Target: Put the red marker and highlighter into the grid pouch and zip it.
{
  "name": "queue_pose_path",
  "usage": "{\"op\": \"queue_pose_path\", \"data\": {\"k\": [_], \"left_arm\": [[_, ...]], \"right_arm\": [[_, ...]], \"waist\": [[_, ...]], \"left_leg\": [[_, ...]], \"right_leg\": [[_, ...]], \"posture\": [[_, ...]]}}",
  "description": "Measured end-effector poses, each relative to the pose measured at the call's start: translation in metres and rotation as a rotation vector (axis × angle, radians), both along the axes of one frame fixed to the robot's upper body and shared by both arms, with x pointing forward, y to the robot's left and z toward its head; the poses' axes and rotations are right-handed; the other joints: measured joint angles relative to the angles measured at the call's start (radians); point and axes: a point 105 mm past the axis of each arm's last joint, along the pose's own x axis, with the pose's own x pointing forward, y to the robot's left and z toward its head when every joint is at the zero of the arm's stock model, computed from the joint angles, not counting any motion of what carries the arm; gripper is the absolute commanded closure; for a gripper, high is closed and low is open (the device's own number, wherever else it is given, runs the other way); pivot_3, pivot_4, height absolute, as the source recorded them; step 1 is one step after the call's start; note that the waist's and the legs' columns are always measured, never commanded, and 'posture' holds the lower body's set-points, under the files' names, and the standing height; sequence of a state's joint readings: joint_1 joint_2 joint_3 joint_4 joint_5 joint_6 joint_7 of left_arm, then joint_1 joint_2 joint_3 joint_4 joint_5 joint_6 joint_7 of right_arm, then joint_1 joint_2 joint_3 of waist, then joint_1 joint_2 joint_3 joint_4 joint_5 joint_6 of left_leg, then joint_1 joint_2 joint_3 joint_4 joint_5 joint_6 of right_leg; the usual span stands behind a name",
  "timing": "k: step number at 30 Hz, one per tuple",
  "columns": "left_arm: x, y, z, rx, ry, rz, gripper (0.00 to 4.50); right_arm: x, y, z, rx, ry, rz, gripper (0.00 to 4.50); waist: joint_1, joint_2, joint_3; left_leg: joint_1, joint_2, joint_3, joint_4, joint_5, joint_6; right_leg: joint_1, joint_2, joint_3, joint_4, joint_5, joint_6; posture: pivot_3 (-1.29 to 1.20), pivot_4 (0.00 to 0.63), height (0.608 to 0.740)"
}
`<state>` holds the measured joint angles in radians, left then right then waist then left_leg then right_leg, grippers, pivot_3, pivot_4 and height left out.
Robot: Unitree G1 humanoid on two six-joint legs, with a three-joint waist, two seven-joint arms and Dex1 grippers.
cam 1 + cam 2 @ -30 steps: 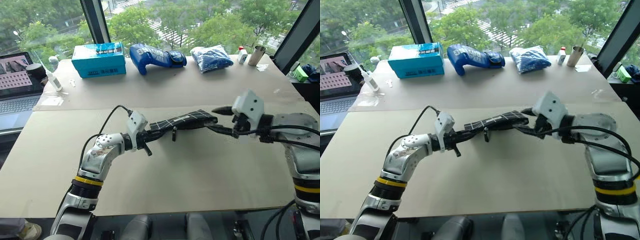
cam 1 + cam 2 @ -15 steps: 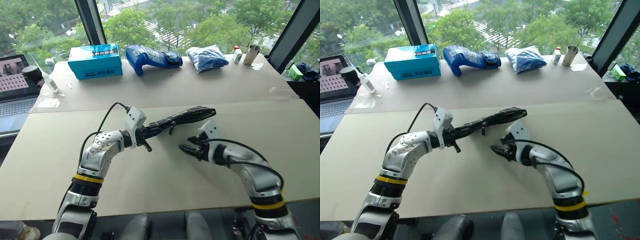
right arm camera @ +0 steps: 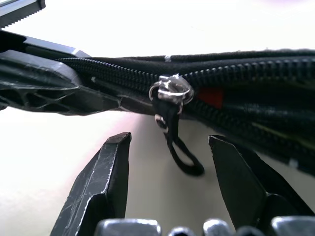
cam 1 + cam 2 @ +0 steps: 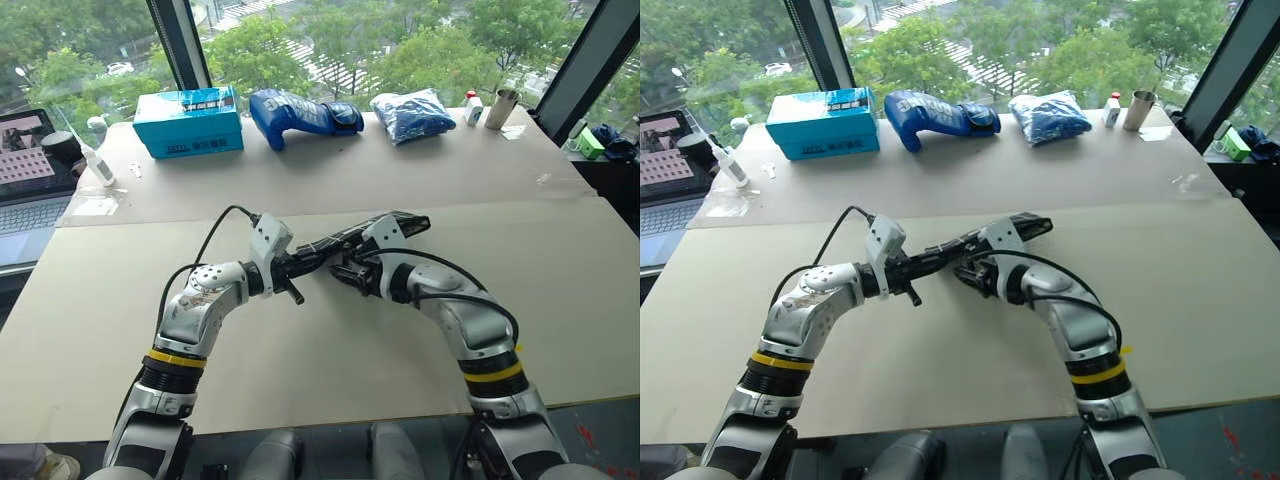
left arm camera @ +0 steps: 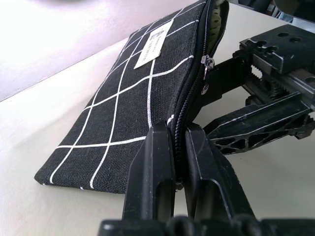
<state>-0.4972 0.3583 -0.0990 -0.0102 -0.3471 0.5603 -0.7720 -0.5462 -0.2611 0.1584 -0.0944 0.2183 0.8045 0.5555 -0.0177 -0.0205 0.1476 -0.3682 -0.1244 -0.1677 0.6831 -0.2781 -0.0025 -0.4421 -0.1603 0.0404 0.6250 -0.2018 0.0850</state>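
Here, flat woven grid pouch (image 5: 129,105) (white-lined), left pincer (image 5: 172,147) clamping edge

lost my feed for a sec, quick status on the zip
Left gripper shut on grid pouch, held up off the table. Right gripper open, fingers either side of the zipper pull strap, not gripping. Pouch partly unzipped. Nothing in the way.

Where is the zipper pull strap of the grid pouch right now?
The zipper pull strap hangs under the grid pouch, between the open fingers of the right gripper; the left gripper clamps the pouch's end, above the table's middle.
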Motion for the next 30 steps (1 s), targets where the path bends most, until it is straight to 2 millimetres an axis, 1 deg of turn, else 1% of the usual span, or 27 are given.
{"op": "queue_pose_path", "data": {"k": [3,5,10,14,18,20,22,24,27,28,29,30], "left_arm": [[0.0,0.0,-0.001,0.0,0.008,0.003,4.5],[0.0,0.0,-0.001,-0.002,0.009,0.004,4.5],[0.0,0.0,-0.002,-0.007,0.015,0.007,4.5],[0.0,-0.001,-0.002,-0.009,0.015,0.01,4.5],[0.0,-0.001,-0.003,-0.01,0.016,0.008,4.5],[-0.001,-0.003,-0.004,-0.011,0.019,0.0,4.5],[-0.002,-0.005,-0.005,-0.009,0.022,-0.007,4.5],[-0.002,-0.006,-0.005,-0.01,0.023,-0.01,4.5],[-0.003,-0.007,-0.005,-0.015,0.023,-0.016,4.5],[-0.003,-0.007,-0.005,-0.017,0.023,-0.018,4.5],[-0.003,-0.007,-0.005,-0.018,0.022,-0.02,4.5],[-0.004,-0.009,-0.005,-0.022,0.023,-0.029,4.5]], "right_arm": [[0.0,0.003,-0.001,-0.001,0.004,0.01,3.68],[-0.001,0.001,-0.001,-0.004,0.003,0.015,4.45],[-0.004,-0.006,0.001,-0.026,-0.01,0.033,4.48],[-0.014,-0.011,0.006,-0.014,-0.02,0.073,4.48],[-0.025,-0.016,0.006,-0.02,-0.007,0.109,4.48],[-0.029,-0.033,0.001,-0.086,0.005,0.105,4.48],[-0.029,-0.055,-0.003,-0.162,0.011,0.075,4.48],[-0.022,-0.088,-0.004,-0.232,0.006,-0.007,4.48],[-0.013,-0.135,0.006,-0.293,-0.018,-0.136,4.48],[-0.012,-0.146,0.009,-0.304,-0.026,-0.162,4.48],[-0.012,-0.16,0.013,-0.318,-0.035,-0.197,4.48],[-0.012,-0.165,0.014,-0.323,-0.038,-0.202,4.48]], "waist": [[0.0,0.0,0.0],[0.0,0.0,0.0],[0.0,0.0,0.0],[0.001,0.0,0.0],[0.002,0.0,0.0],[0.005,0.0,0.0],[0.009,0.0,0.0],[0.01,0.0,0.0],[0.008,0.0,0.0],[0.007,0.0,0.0],[0.005,0.0,0.0],[0.004,0.0,0.0]], "left_leg": [[0.0,0.0,0.0,0.0,0.0,0.0],[0.0,0.0,0.0,0.0,0.0,0.0],[0.0,0.0,0.0,0.0,0.0,0.0],[0.0,0.0,0.0,0.0,0.0,0.0],[0.0,0.0,0.0,0.0,0.0,0.0],[0.0,-0.001,0.0,0.0,0.0,0.0],[0.0,-0.001,0.001,0.0,0.0,0.001],[0.0,-0.001,0.001,0.0,0.0,0.001],[0.0,-0.001,0.001,0.0,0.0,0.001],[0.0,-0.001,0.001,0.0,0.0,0.001],[0.0,0.0,0.001,-0.001,0.0,0.001],[0.0,0.0,0.001,-0.001,0.0,0.001]], "right_leg": [[0.0,0.0,0.0,0.0,0.0,0.0],[0.0,0.0,0.0,0.0,0.0,0.0],[0.0,0.0,0.0,0.0,0.0,0.0],[0.0,0.0,0.0,0.0,0.0,0.0],[0.0,0.0,0.0,-0.001,0.0,0.0],[0.001,0.0,0.0,-0.001,0.0,0.0],[0.001,-0.001,-0.001,-0.002,0.0,0.0],[0.002,-0.001,-0.001,-0.006,0.0,0.0],[0.002,0.0,-0.001,-0.006,0.0,0.0],[0.002,0.0,0.0,-0.007,0.0,0.0],[0.002,0.0,-0.001,-0.007,0.0,0.0],[0.002,0.0,0.0,-0.007,0.0,0.0]], "posture": [[0.0,0.15,0.74],[0.0,0.15,0.74],[0.0,0.15,0.74],[0.0,0.15,0.74],[0.0,0.15,0.74],[0.0,0.15,0.74],[0.0,0.15,0.74],[0.0,0.15,0.74],[0.0,0.15,0.74],[0.0,0.15,0.74],[0.0,0.15,0.74],[0.0,0.15,0.74]]}}
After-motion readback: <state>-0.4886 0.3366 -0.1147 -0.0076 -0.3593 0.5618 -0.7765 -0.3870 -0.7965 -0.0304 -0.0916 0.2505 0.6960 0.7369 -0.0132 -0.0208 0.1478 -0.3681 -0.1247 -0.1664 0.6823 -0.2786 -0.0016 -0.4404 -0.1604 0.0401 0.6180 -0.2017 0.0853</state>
